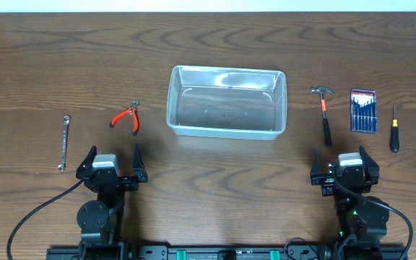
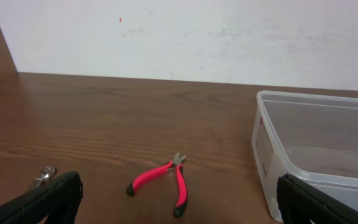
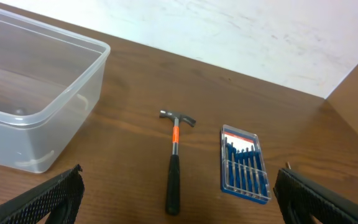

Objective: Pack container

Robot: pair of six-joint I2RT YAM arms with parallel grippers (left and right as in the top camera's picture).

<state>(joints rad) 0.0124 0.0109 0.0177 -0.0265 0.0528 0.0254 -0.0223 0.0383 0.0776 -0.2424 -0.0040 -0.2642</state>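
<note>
Far left on the counter [image 1: 215, 180] I see a wrench [image 1: 63, 142], then red-handled pliers [image 1: 126, 117]. My left gripper [image 1: 113, 154] hangs released, jaws wide, just in front of the pliers. The clear container [image 1: 222, 133] sits mid-counter, between both grippers and farther out, apart from each. Right of it lie a hammer [image 1: 324, 115], a blue screwdriver-set case [image 1: 362, 110] and a screwdriver [image 1: 393, 130]. My right gripper [image 1: 341, 157] is released in front of the hammer.

2 black arms [image 1: 96, 213], pale grey wrist blocks [image 1: 105, 161], black cables [image 1: 38, 204], green LEDs [image 1: 352, 213], ribbed black hand fingers [image 2: 48, 199]
</note>
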